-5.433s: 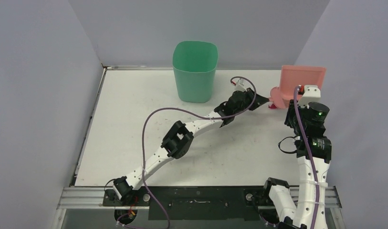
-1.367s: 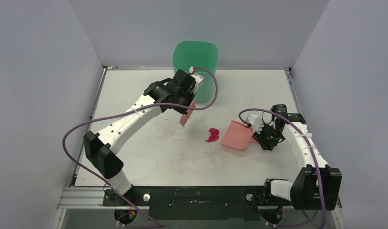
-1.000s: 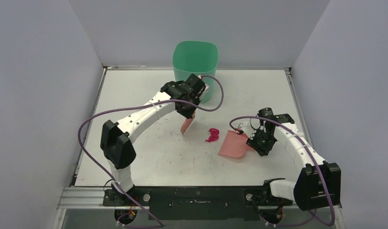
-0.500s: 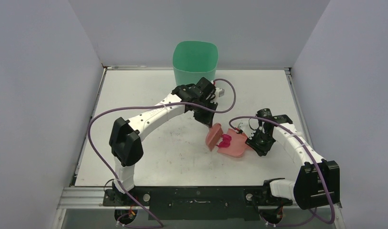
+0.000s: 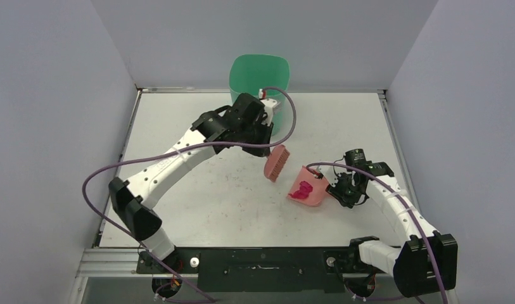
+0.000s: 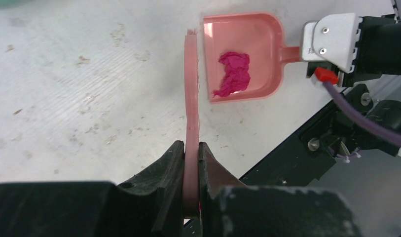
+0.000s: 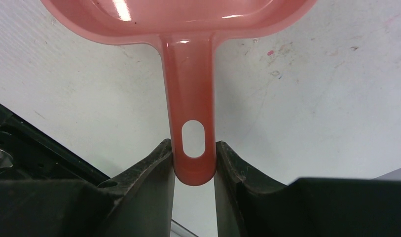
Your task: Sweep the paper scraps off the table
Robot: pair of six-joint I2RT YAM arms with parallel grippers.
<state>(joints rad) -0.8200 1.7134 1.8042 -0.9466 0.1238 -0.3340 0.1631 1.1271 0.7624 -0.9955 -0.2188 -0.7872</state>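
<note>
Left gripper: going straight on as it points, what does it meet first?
Likely bare table, beside the open edge of the dustpan; the brush in the left gripper would touch first. Depth unclear.

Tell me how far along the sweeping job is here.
Done: the magenta paper scrap lies inside the pink dustpan, and no other scraps show on the table. In hand: the left claw is shut on the brush, the right claw on the dustpan's handle. Left: the dustpan is not yet emptied, likely into the green bin at the table's far edge.
</note>
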